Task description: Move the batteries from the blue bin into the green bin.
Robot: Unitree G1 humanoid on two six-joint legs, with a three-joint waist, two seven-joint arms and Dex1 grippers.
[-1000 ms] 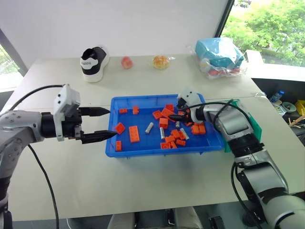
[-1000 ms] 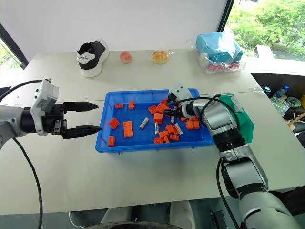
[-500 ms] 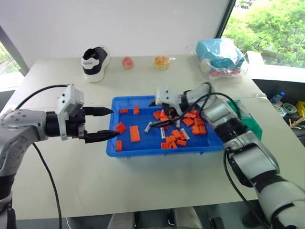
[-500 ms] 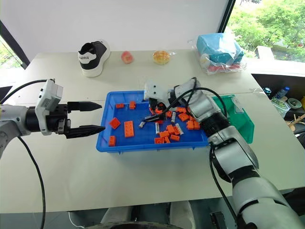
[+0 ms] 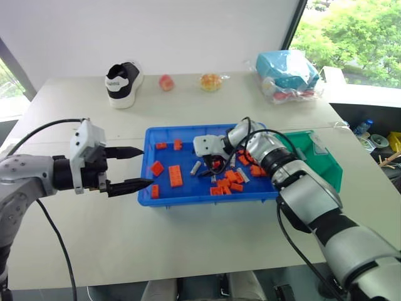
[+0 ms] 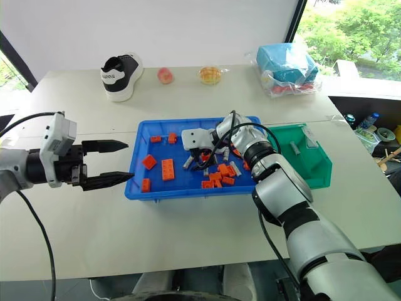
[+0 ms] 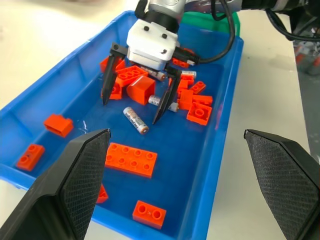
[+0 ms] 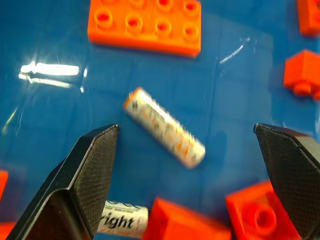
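The blue bin point(image 5: 164, 197) sits at the middle of the counter point(image 5: 188, 238), and it serves as the landmark here. Inside it lie scattered orange bricks point(image 5: 176, 176) and several batteries point(image 7: 136, 120). Most of the bricks cluster toward the side of the blue bin nearest the green bin point(image 6: 319, 169), which stands just beside the blue bin on the robot's right. At least one small grey cylinder point(image 6: 294, 148) lies inside the green bin.

The right end effector point(image 7: 135, 102) hangs over the middle of the blue bin, pointing down into it with its fingers spread wide and nothing between them. One battery lies flat on the blue floor directly below the gap, touching neither finger. In the right wrist view that battery point(image 8: 164, 127) shows a white and orange label, with a long orange brick point(image 8: 145, 25) beyond it and a second battery point(image 8: 122, 218) close to one fingertip.

The left end effector point(image 5: 136, 168) is held level just outside the blue bin's left wall, fingers wide apart and empty, aimed toward the bin.

Beyond the blue bin, at the far edge of the counter, stand a black-and-white shoe point(image 5: 123, 83), two small round items point(image 5: 166, 82) and a bagged blue package point(image 5: 287, 74).
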